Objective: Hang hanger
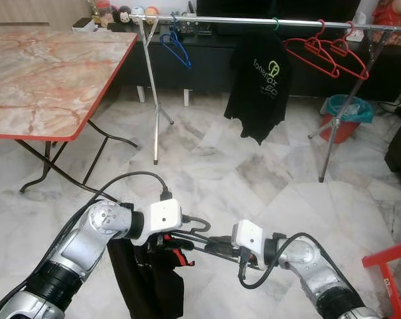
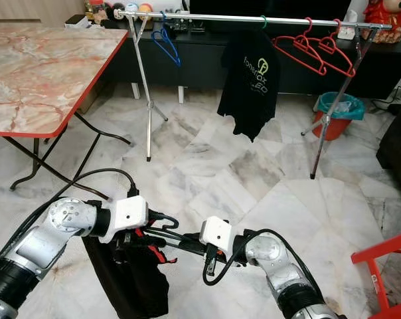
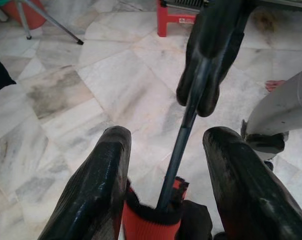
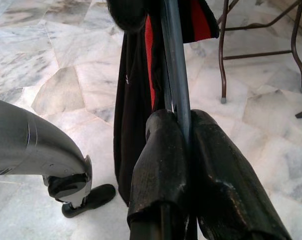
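A dark metal hanger [image 1: 198,244] carries a black garment [image 1: 147,282] with a red collar [image 3: 151,222], low in front of me above the floor. My left gripper [image 1: 170,242] stands open, its fingers [image 3: 93,190] spread on either side of the collar and the hanger's neck [image 3: 183,135]. My right gripper [image 4: 183,150] is shut on the hanger's thin rod [image 4: 173,60], and it reaches in from the right [image 1: 212,245]. The garment droops below the left gripper. Far ahead stands the silver clothes rail [image 1: 267,22].
On the rail hang a blue hanger [image 1: 176,45], a black T-shirt [image 1: 257,86] and red hangers [image 1: 326,53]. A marble-top folding table [image 1: 48,73] is at the left. A teal-lined red bucket [image 1: 346,116] sits beyond the rack, and a red stool [image 1: 386,266] is at my right.
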Available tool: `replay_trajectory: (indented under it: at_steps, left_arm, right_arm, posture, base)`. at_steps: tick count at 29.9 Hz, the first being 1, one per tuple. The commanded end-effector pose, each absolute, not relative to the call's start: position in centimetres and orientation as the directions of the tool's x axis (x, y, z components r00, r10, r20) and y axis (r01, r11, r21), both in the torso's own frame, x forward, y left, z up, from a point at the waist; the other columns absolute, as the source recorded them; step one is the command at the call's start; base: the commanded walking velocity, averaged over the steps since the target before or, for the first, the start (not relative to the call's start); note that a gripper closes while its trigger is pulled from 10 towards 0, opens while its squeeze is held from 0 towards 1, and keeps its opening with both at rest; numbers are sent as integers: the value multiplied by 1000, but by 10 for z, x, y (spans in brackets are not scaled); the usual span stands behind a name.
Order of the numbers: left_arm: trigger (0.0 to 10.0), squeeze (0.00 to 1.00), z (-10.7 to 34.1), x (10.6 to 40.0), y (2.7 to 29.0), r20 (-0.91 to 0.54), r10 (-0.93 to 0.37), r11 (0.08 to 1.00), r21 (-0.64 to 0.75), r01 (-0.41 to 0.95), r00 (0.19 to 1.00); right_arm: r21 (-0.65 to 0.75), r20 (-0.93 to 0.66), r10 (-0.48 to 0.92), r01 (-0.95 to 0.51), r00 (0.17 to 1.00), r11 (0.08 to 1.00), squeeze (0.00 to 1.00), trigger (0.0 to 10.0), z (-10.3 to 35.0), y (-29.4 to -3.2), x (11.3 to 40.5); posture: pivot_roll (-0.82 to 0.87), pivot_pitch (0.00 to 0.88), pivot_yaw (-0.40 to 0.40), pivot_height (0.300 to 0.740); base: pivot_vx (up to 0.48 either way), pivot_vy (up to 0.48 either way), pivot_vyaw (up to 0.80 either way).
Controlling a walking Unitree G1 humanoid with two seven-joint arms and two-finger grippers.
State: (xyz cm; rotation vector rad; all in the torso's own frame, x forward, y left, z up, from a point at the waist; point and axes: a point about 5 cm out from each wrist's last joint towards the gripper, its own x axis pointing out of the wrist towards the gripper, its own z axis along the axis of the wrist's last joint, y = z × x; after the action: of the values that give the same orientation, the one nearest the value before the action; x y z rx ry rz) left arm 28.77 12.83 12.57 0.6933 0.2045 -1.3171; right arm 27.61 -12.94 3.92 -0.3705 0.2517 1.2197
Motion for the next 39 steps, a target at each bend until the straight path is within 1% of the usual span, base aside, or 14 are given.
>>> replay_trajectory:
  at_steps: [1,6,12,13,14,16,20,22,23,24,28,33,37,39]
  left_arm:
    - [10000,0,134,292,134,-504,-814,100,369,924,289]
    - [10000,0,136,290,143,-519,-803,99,367,925,292]
    - [10000,0,139,294,154,-499,-783,168,404,899,371]
    - [10000,0,141,295,155,-478,-782,198,419,886,401]
    - [10000,0,141,295,155,-478,-782,198,419,886,401]
    - [10000,0,148,300,157,-414,-774,273,463,843,478]
    - [10000,0,156,306,160,-353,-762,335,504,796,544]
    - [10000,0,166,312,163,-269,-732,419,548,724,626]
    - [10000,0,166,312,163,-269,-732,419,548,724,626]
    - [10000,0,170,318,164,-217,-693,481,571,665,688]
    - [10000,0,166,326,158,-167,-592,576,596,559,788]
    - [10000,0,158,338,151,-122,-443,706,563,430,888]
    - [10000,0,152,347,147,-112,-332,762,553,336,937]
    - [10000,0,149,349,144,-123,-309,769,551,324,943]
  right_arm:
    - [-176,-340,871,-934,355,312,0,0,47,-129,281]
    - [-183,-343,860,-925,376,332,0,0,46,-131,281]
    - [-216,-339,831,-896,441,387,0,0,47,-137,286]
    - [-234,-332,818,-881,469,410,0,0,48,-138,288]
    - [-234,-332,818,-881,469,410,0,0,48,-138,288]
    - [-261,-309,793,-849,525,460,0,0,51,-139,293]
    - [-277,-303,779,-833,548,478,0,0,53,-139,296]
    - [-294,-282,747,-796,602,530,0,0,55,-143,301]
    - [-294,-282,747,-796,602,530,0,0,55,-143,301]
    - [-305,-249,720,-758,648,577,0,0,59,-144,305]
    - [-320,-176,671,-686,721,653,0,0,67,-144,312]
    - [-338,-118,637,-634,762,696,0,0,76,-144,319]
    - [-319,-61,637,-620,768,717,0,0,86,-142,324]
    - [-310,-44,643,-623,764,718,0,0,89,-141,324]
  posture:
    - [87,57,-2,740]
    - [87,61,-1,740]
    - [85,64,-2,740]
    - [87,65,-3,740]
    - [87,65,-3,740]
    - [84,67,-4,740]
    - [87,69,-6,740]
    - [88,69,-6,740]
    - [88,69,-6,740]
    - [88,70,-6,740]
    - [86,69,-7,740]
    - [82,59,-9,740]
    - [82,47,-14,740]
    - [82,45,-14,740]
  base:
    - [0,0,0]
    - [0,0,0]
    - [0,0,0]
    - [0,0,0]
    - [0,0,0]
    - [0,0,0]
    - [0,0,0]
    - [0,0,0]
    - [0,0,0]
    - [0,0,0]
    - [0,0,0]
    - [0,0,0]
    - [0,0,0]
    - [0,0,0]
